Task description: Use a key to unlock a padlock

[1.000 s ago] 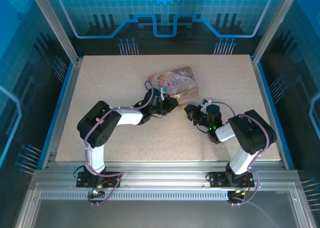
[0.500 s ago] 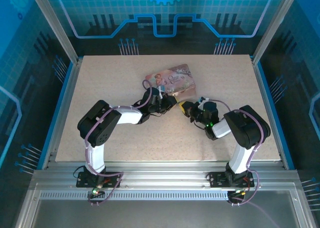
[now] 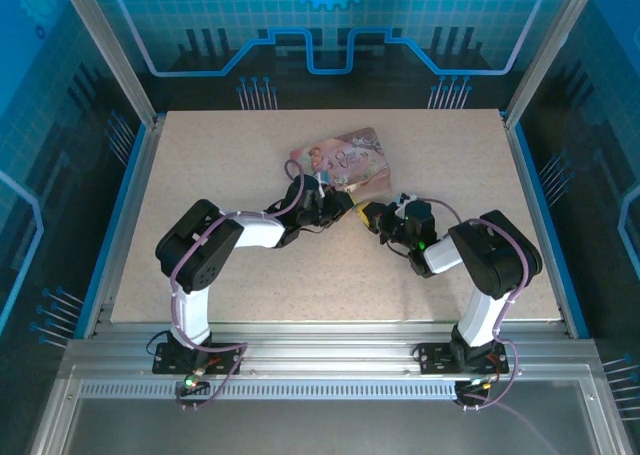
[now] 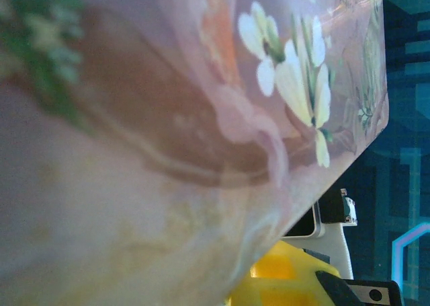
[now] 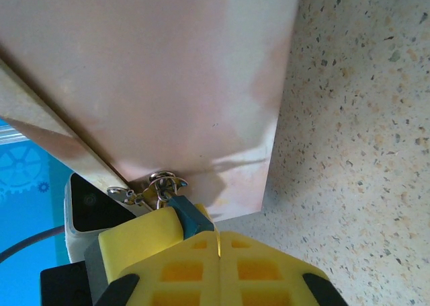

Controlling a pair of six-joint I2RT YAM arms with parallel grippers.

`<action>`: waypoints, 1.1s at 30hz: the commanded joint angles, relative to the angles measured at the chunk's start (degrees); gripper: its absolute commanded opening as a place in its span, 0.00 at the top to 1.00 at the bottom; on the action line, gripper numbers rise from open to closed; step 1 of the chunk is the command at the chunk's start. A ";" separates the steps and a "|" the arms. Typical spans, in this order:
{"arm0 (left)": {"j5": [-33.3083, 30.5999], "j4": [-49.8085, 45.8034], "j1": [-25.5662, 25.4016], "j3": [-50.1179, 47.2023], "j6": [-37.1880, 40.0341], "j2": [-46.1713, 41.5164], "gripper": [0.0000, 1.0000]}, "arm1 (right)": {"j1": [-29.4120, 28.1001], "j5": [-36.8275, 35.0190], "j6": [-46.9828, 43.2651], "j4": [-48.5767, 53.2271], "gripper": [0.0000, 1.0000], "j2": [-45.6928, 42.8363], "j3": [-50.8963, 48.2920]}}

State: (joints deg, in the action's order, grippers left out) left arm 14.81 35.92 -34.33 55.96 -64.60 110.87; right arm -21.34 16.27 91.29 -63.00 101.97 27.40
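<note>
Right end effector [image 5: 218, 233] is closed, yellow pads squeezed flat together. The padlock [image 5: 187, 214] sits right at its tips, a bit left of the seam and touching the left pad; can't tell if it's actually pinched there. The padlock's silver loop hooks onto the bottom edge of the pink box [image 3: 345, 160] just beyond the tips. Speckled counter [image 5: 363, 118] off to the right. Left end effector [image 3: 338, 203] is closed down too, gripping the padlock's body at the box's near edge, facing the right one.
</note>
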 commanded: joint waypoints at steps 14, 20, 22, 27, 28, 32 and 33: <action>6.89 -6.08 -1.80 -1.52 4.98 -4.75 1.00 | 1.08 7.97 -9.80 8.68 0.77 -6.46 -4.05; 5.68 -12.16 -1.71 0.24 7.75 -6.10 0.99 | 2.67 8.31 -22.47 30.04 0.72 -19.47 -4.19; 5.58 -13.25 -1.70 0.71 8.05 -6.28 0.99 | 2.71 6.66 -28.11 40.28 0.71 -24.77 -2.93; 5.97 -14.74 -1.80 1.59 7.80 -6.54 0.99 | 2.75 1.69 -40.81 61.02 0.70 -34.23 0.72; 6.17 -14.91 -1.80 1.77 7.78 -6.57 0.99 | 2.67 0.97 -43.06 63.56 0.70 -34.82 1.48; 6.61 -15.87 -1.78 2.13 7.56 -7.26 0.97 | 1.77 -1.28 -52.24 72.36 0.69 -34.77 5.43; 6.64 -16.21 -1.80 2.22 7.72 -7.55 0.97 | 1.34 -2.11 -54.13 73.71 0.68 -34.38 6.39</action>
State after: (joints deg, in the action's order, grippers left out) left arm 18.04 19.88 -35.79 56.12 -56.82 106.74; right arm -19.18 17.26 47.62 -1.10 67.33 30.92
